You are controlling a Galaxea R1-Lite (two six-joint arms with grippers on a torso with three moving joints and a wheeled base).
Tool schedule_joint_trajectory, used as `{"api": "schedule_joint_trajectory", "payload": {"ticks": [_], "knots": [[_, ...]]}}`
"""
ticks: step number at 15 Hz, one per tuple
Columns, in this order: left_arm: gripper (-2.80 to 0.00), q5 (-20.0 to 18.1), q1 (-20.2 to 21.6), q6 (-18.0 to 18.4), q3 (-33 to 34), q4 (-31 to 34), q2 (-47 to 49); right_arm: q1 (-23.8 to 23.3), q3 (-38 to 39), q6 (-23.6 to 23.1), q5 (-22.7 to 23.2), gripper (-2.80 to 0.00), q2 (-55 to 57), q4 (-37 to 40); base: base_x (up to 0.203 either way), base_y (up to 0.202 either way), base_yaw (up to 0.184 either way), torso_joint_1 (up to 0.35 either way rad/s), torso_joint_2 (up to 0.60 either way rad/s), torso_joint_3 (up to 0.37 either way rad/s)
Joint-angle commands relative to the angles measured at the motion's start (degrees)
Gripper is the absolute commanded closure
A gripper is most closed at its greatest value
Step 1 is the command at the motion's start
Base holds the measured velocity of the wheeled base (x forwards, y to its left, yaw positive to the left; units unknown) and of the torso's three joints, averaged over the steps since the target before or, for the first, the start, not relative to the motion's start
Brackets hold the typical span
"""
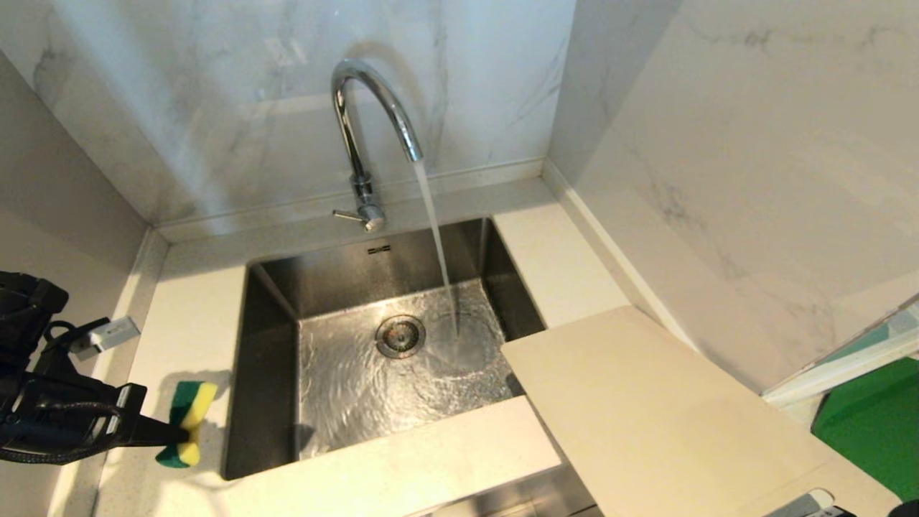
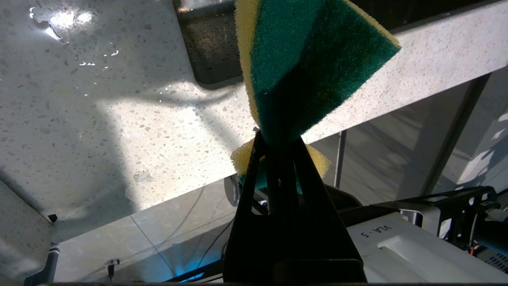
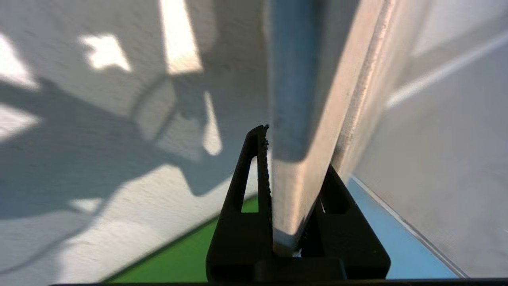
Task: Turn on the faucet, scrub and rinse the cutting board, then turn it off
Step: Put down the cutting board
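Water runs from the faucet [image 1: 373,122] into the sink [image 1: 273,345]; the next step, I judge, is to set the board [image 1: 646,402] down at the sink's right front corner and let go of it. The right hand [image 3: 295,167] pinches the board's edge, the left hand [image 2: 278,147] pinches a sponge [image 2: 313,59] over the tabletop [image 1: 194,316]. The board sits at the sink's right front corner, one corner overhanging, long axis running diagonally from there toward the robot's right.

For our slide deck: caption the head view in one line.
Faucet running into sink; left gripper holds sponge, cutting board at right.
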Motion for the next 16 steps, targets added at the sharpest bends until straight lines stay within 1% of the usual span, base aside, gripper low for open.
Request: {"api": "schedule_joint_trajectory", "payload": {"ticks": [1,3,5,11,13,16], "knots": [[0.00,-0.1,0.1,-0.1,0.0,0.1,0.1,0.0,0.0,0.6,1.6,0.00,4.0,0.3,0.000,0.000,0.000,0.000,0.00,0.000],[0.00,-0.1,0.1,0.0,-0.1,0.1,0.1,0.0,0.6,1.4,4.6,0.00,5.7,1.0,0.000,0.000,0.000,0.000,0.00,0.000],[0.00,-0.1,0.2,-0.1,0.1,0.1,0.0,0.0,0.7,2.3,6.4,0.00,8.1,1.1,0.000,0.000,0.000,0.000,0.00,0.000],[0.00,-0.2,-0.3,-0.1,-0.3,0.0,0.9,-0.1,0.5,2.5,7.8,0.00,12.2,1.9,0.000,0.000,0.000,0.000,0.00,0.000],[0.00,-0.2,-0.3,-0.1,-0.3,0.0,1.2,-0.2,0.2,2.5,9.1,0.00,13.4,2.0,0.000,0.000,0.000,0.000,0.00,0.000],[0.00,-0.1,-0.3,-0.2,-0.3,-0.7,1.3,-1.2,0.2,2.5,9.7,0.00,14.2,2.9,0.000,0.000,0.000,0.000,0.00,0.000]]}}
